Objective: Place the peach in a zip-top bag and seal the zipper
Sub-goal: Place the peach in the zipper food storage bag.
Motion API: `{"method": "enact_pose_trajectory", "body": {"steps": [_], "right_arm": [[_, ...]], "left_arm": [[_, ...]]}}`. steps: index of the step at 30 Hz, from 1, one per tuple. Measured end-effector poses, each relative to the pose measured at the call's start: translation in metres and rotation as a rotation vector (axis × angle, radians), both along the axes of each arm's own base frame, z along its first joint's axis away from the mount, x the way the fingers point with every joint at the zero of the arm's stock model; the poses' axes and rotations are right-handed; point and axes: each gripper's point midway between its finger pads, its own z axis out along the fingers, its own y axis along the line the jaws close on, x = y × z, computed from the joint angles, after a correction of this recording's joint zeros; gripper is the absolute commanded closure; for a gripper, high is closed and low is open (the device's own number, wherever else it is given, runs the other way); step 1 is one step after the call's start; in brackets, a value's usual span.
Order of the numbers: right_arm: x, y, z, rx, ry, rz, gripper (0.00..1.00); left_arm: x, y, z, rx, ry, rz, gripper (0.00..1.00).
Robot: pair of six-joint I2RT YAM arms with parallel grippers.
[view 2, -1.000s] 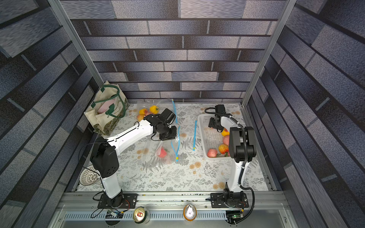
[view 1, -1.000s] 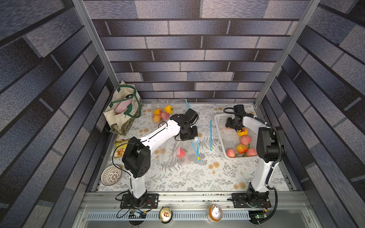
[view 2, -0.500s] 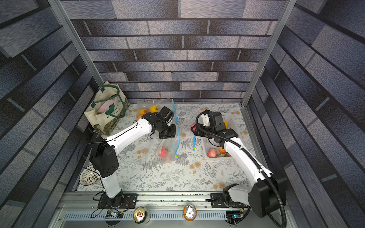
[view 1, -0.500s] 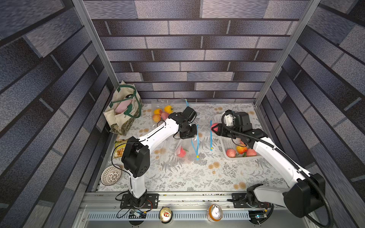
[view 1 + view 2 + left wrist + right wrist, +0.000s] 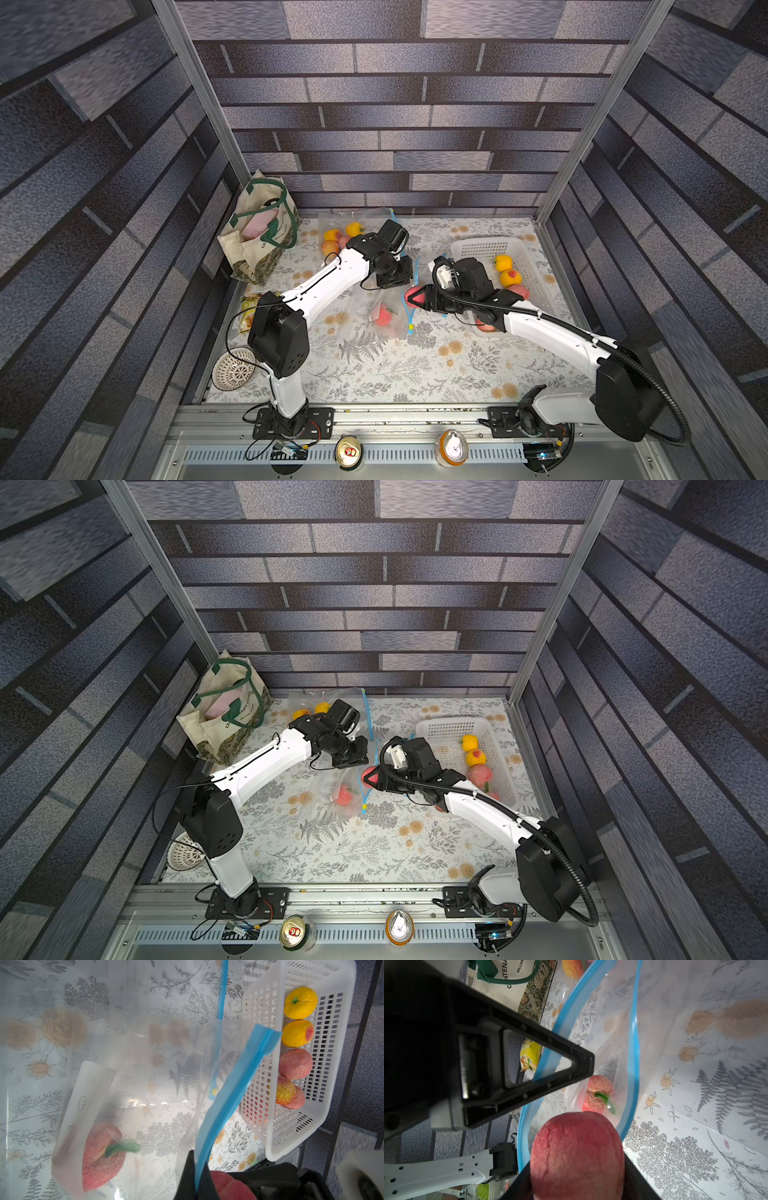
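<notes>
My right gripper (image 5: 419, 297) (image 5: 577, 1169) is shut on a pink-red peach (image 5: 412, 296) (image 5: 369, 776) (image 5: 577, 1153). It holds the peach right at the open mouth of a clear zip-top bag (image 5: 388, 316) (image 5: 145, 1076) with a blue zipper (image 5: 634, 1059) (image 5: 234, 1084). My left gripper (image 5: 397, 282) (image 5: 196, 1160) is shut on the zipper strip and holds the bag's near rim up. Another peach with a green leaf (image 5: 99, 1159) (image 5: 598, 1095) (image 5: 344, 795) lies inside the bag, deep at its bottom.
A white basket (image 5: 469, 246) (image 5: 259, 1064) with yellow and pink fruit stands at the right. A tote bag (image 5: 262, 232) and a second clear bag of fruit (image 5: 345, 237) sit at the back left. A strainer (image 5: 233, 369) and a snack packet (image 5: 248, 309) lie at the left edge.
The right arm swung left from the basket, carrying the peach to the bag's mouth. The left gripper kept its hold on the zipper, shifting only slightly.
</notes>
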Motion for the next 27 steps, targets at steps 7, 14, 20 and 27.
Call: {"method": "enact_pose_trajectory", "body": {"steps": [7,14,20,27], "right_arm": [[-0.001,0.012,-0.016,-0.035,0.016,0.038,0.46],[0.005,0.009,-0.049,-0.142,0.063,0.027,0.41],[0.017,0.013,-0.033,-0.16,0.035,-0.005,0.27],[0.017,0.011,-0.01,-0.139,0.019,-0.034,0.3]], "left_arm": [[0.0,-0.001,0.001,-0.006,0.002,0.0,1.0],[-0.004,-0.001,0.014,-0.032,-0.012,-0.007,1.0],[-0.011,0.002,0.025,-0.056,-0.02,-0.004,1.0],[-0.012,0.012,0.007,-0.047,0.018,0.029,1.0]]}}
